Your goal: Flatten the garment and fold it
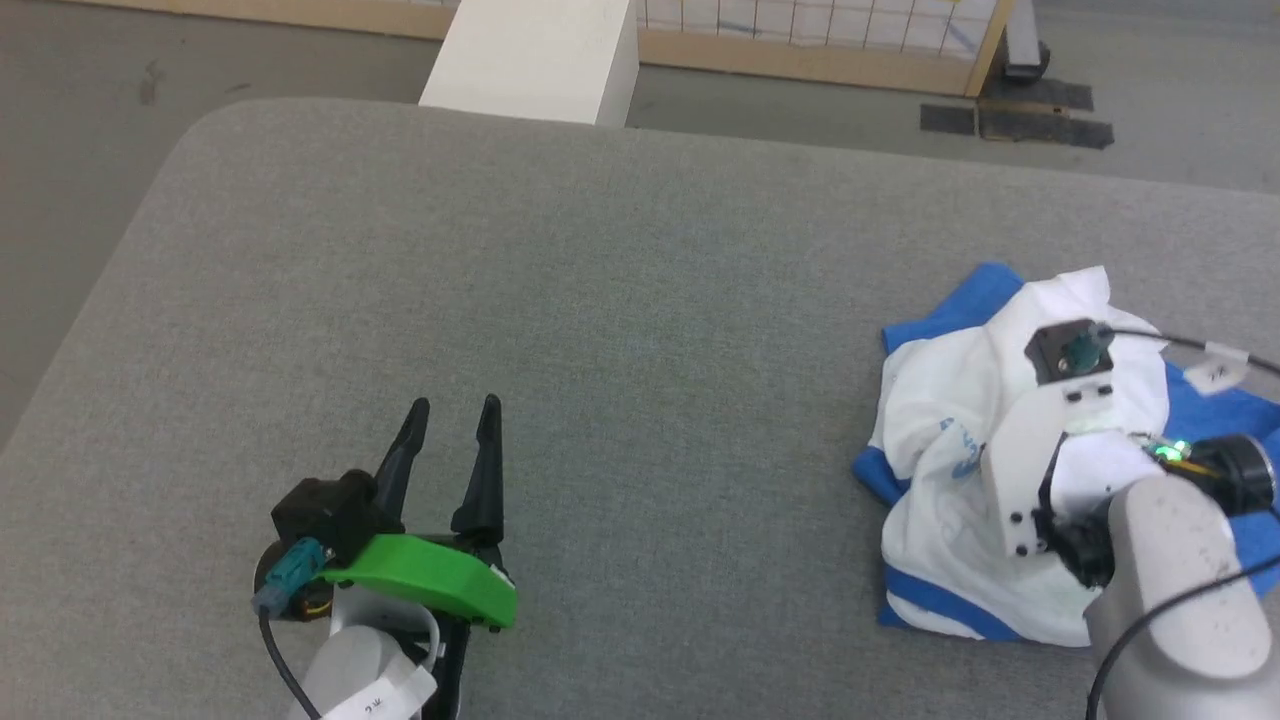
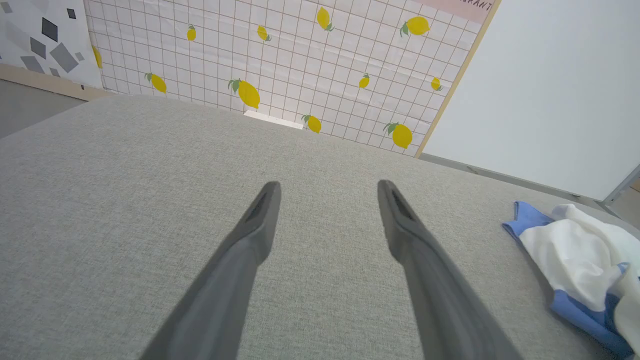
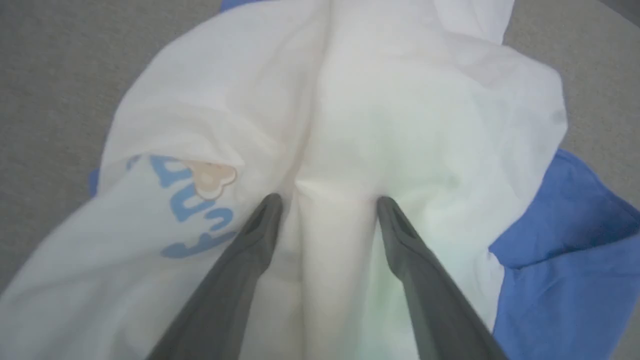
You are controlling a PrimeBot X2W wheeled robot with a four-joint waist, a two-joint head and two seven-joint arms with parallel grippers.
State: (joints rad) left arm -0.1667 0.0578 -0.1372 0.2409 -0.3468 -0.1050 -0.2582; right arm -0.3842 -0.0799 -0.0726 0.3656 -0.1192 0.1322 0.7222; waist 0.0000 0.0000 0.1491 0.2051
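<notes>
Left hand (image 1: 455,402): dark tapered fingers (image 1: 484,470), green cover (image 1: 430,580), black cable (image 1: 280,655).

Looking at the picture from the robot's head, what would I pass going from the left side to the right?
Left gripper → bare stretch of grey table → crumpled garment, with the right arm reaching over it.

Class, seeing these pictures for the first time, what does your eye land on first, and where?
The crumpled white-and-blue T-shirt heaped at the right of the grey padded surface stands out first. The right end effector is down on it, fingers spread astride a ridge of white cloth. The left end effector sits open over bare padding at the lower left.
</notes>
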